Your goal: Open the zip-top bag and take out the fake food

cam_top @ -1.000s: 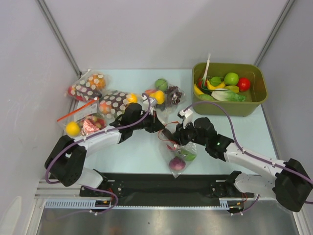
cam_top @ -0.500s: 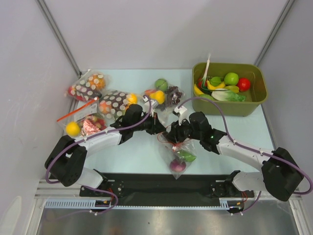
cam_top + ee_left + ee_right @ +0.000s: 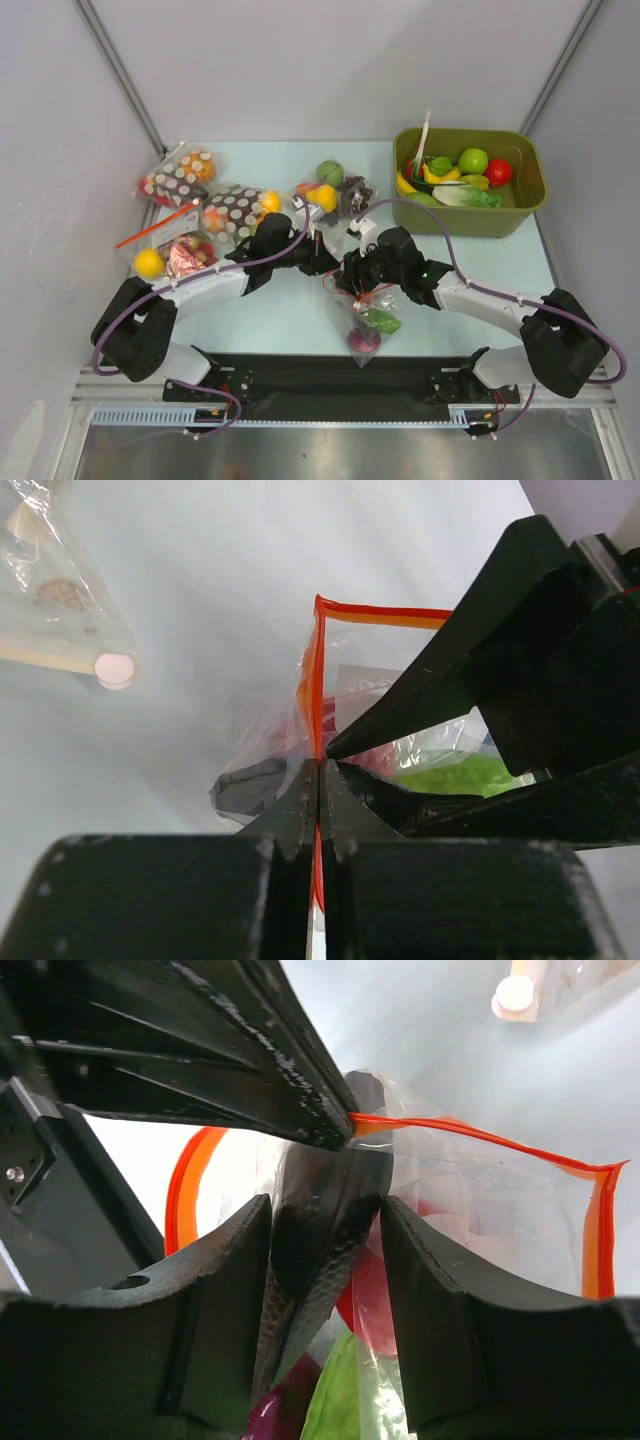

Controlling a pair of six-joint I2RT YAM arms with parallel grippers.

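Note:
The zip-top bag (image 3: 368,318) lies in front of the arms with its red-orange zip strip (image 3: 316,670) up at the mouth. My left gripper (image 3: 325,263) is shut on that strip (image 3: 318,765). My right gripper (image 3: 352,278) sits right beside it at the bag mouth. In the right wrist view its jaws (image 3: 325,1210) close on the grey fish-like piece (image 3: 320,1250), which fills the gap between them. I cannot tell whether plastic lies between. The green piece (image 3: 382,321), purple piece (image 3: 362,341) and red ball (image 3: 368,296) lie in the bag.
A green bin (image 3: 470,218) of toy food stands at the back right. Brown dotted bags (image 3: 235,210) lie at the back left, near a bag with a yellow ball (image 3: 150,263) and one with a green ball and grapes (image 3: 340,190).
My right gripper has moved slightly down and left at the bag mouth, close against my left gripper. The bag has shifted slightly with it. The left arm has stayed put.

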